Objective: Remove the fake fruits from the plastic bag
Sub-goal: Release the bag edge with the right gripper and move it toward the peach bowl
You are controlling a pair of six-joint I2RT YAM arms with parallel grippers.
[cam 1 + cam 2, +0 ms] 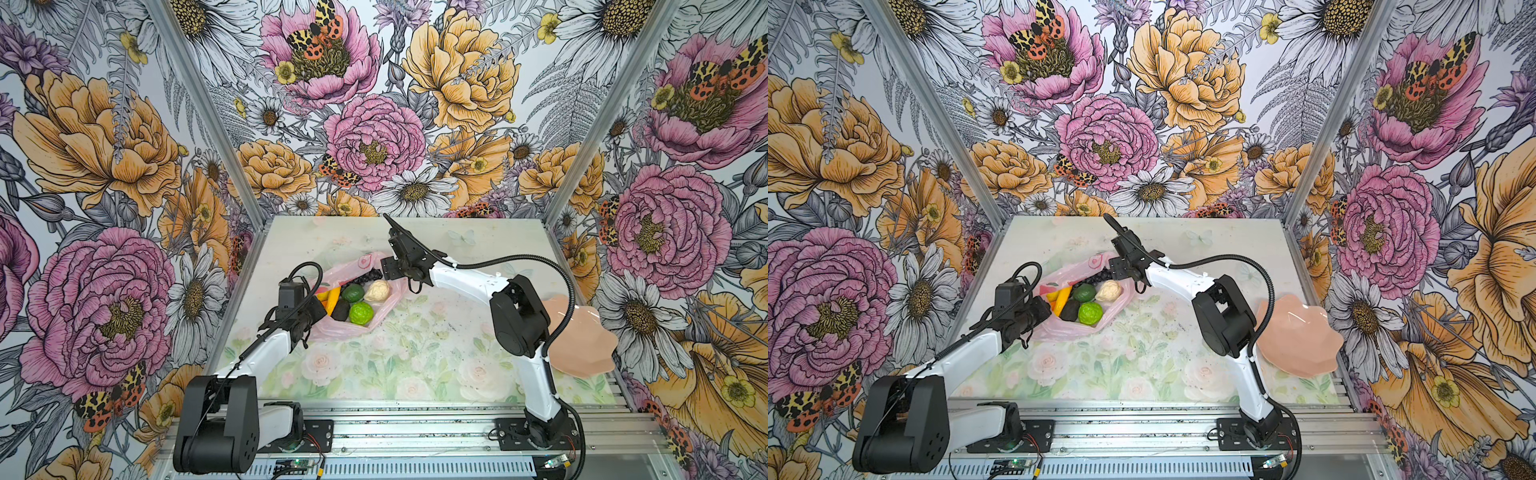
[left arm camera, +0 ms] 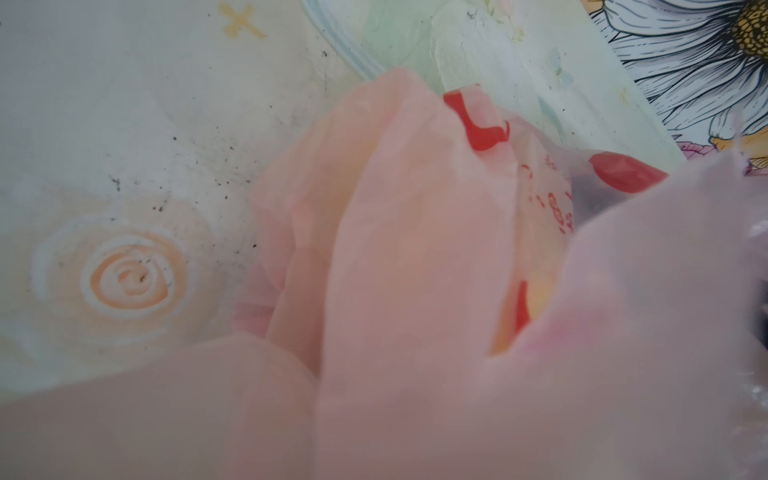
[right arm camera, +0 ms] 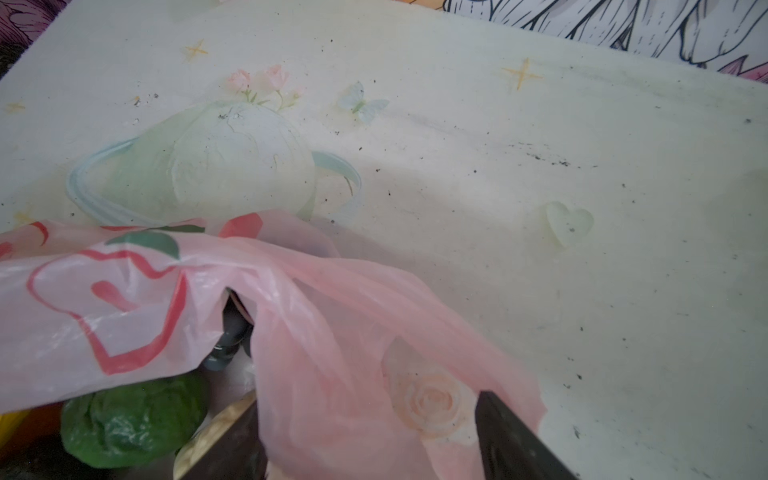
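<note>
Standing well apart, the two dark fingers of my right gripper have a loose fold of the plastic bag lying between them, not pinched. My left gripper sits against the bag's opposite edge. Pink film fills its wrist view, and its jaws are slightly apart. Between my two grippers the bag lies open on the table. The fake fruits sit inside it: a bright green one, a darker green one, a cream piece, dark grapes, and yellow and orange pieces. The peach dish sits well apart, at the table's right edge.
</note>
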